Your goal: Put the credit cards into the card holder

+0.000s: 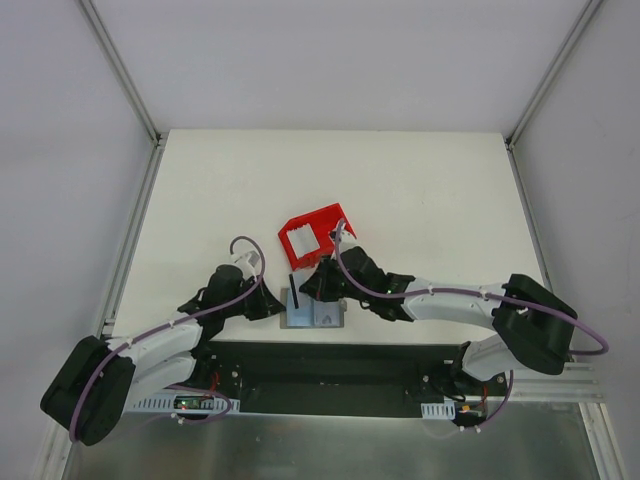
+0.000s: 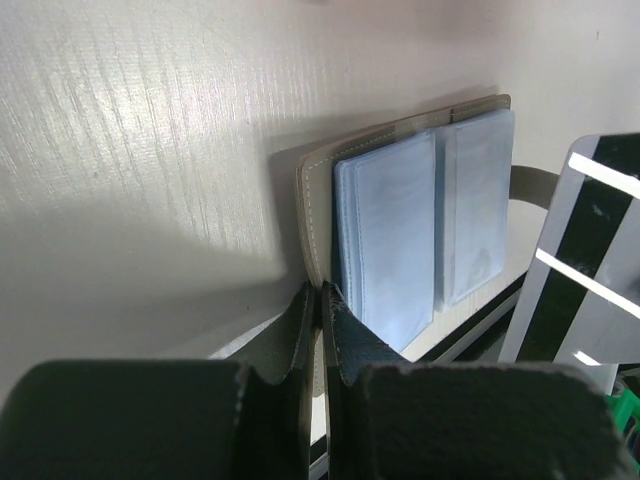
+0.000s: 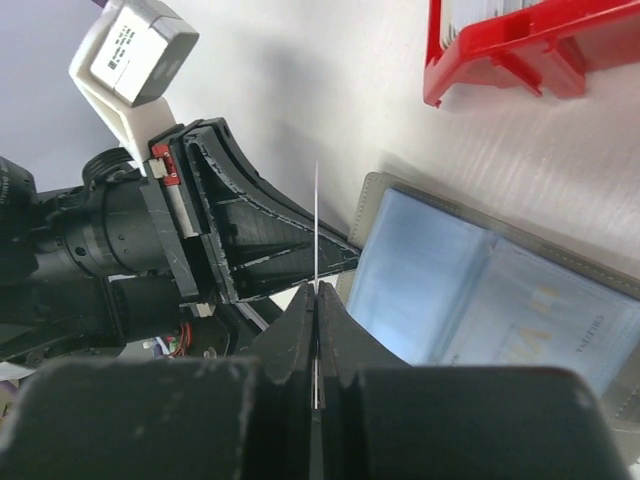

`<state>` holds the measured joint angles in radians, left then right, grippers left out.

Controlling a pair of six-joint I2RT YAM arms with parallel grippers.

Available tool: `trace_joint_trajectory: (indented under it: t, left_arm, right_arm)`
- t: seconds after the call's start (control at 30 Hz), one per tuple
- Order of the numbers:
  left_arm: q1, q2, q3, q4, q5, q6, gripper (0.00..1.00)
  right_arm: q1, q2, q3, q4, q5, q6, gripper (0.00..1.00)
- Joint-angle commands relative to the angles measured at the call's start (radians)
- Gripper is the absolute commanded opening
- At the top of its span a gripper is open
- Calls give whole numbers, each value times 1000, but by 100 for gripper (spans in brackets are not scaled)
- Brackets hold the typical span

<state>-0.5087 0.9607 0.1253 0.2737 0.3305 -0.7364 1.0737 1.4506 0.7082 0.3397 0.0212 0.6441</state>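
Two sets of jaws are working at the near edge of the bench (image 1: 420, 190). The left jaws are clamping fully shut on the grey left edge of the card holder (image 1: 313, 312), which is lying open, blue pockets up, between the two arms. The right jaws are gripping one credit card (image 3: 316, 225) tightly, holding it at a slant above the holder's left pocket. A red bin (image 1: 312, 236) is sitting just beyond the holder, with pale cards (image 1: 300, 241) showing inside.
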Motion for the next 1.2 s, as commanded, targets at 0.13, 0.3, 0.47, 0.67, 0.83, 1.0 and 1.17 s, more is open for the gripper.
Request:
trace_joint_trajectory:
  t: [0.13, 0.3, 0.47, 0.67, 0.83, 1.0, 1.17]
  left_arm:
    - [2, -19, -52, -22, -44, 2, 0]
    - [2, -42, -58, -22, -53, 9, 0]
    - [2, -31, -58, -18, -51, 2, 0]
    - [1, -23, -65, -13, -57, -20, 0]
    - [-8, -4, -72, 18, -56, -34, 0]
    - [-17, 53, -64, 62, -56, -34, 0]
    - [-21, 90, -75, 90, -62, -41, 0]
  right_arm:
    - [29, -7, -29, 91, 40, 29, 0]
    - [31, 4, -29, 108, 46, 19, 0]
    - [31, 11, -21, 128, 60, 5, 0]
    - [31, 27, -23, 136, 60, 6, 0]
    - [31, 27, -29, 148, 60, 8, 0]
    - [28, 21, -29, 150, 68, -11, 0]
    - [22, 13, -49, 157, 80, -3, 0]
